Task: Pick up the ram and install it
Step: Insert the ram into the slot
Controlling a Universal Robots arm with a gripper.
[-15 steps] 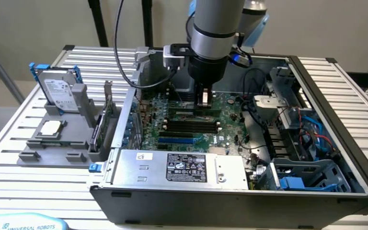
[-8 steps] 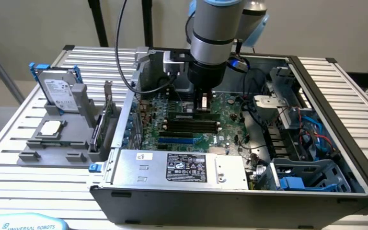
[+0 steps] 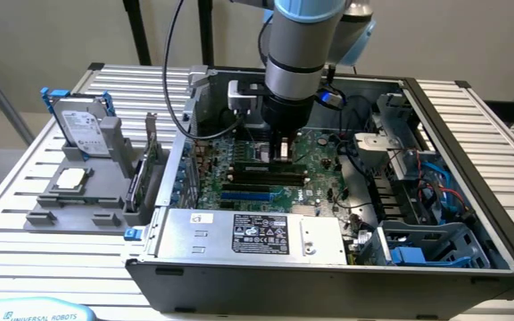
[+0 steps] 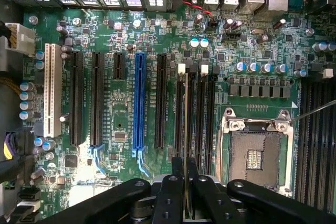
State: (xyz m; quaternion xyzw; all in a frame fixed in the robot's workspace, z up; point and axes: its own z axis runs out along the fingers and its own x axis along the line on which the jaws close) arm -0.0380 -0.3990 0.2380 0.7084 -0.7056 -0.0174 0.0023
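One open computer case [image 3: 471, 174] fills the middle of the exterior view on the slatted tabletop [image 3: 25, 247], lid off so the arm can reach straight down. One green motherboard [image 4: 115, 103] lies flat inside it. At left of the exterior view, one grey holder [image 3: 83, 194] props a hard drive [image 3: 86, 127] upright and a processor chip [image 3: 69, 177] flat, each easy to grasp. The gripper [image 4: 186, 192] is closed narrowly on the ram [image 4: 186, 129], held edge-down over one of the memory slots at lower centre of the wrist view.
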